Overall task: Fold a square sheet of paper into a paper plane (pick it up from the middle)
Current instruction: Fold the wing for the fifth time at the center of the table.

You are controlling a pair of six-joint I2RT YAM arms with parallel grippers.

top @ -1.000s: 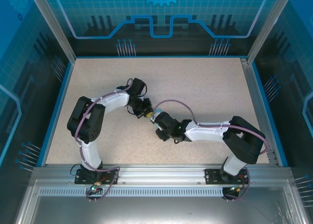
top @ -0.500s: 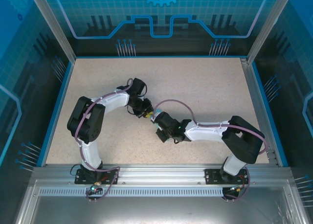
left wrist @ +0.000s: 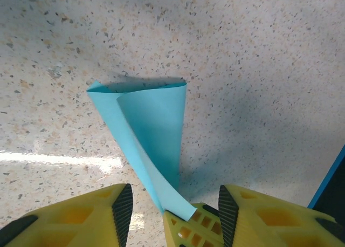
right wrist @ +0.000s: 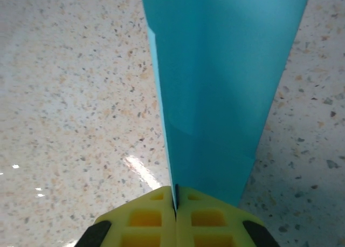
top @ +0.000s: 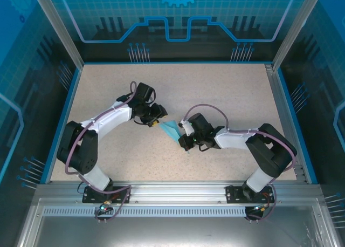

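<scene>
Mid-fold, I judge: my right claw (right wrist: 175,197) pinches the folded paper (right wrist: 226,80), left claw (left wrist: 172,204) spread. Next needs a careful second grip and crease.

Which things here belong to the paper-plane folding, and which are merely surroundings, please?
Job: folded cyan paper; right gripper, shut on it; left gripper, open.
Just surroundings: speckled table; aluminium frame rail.
</scene>
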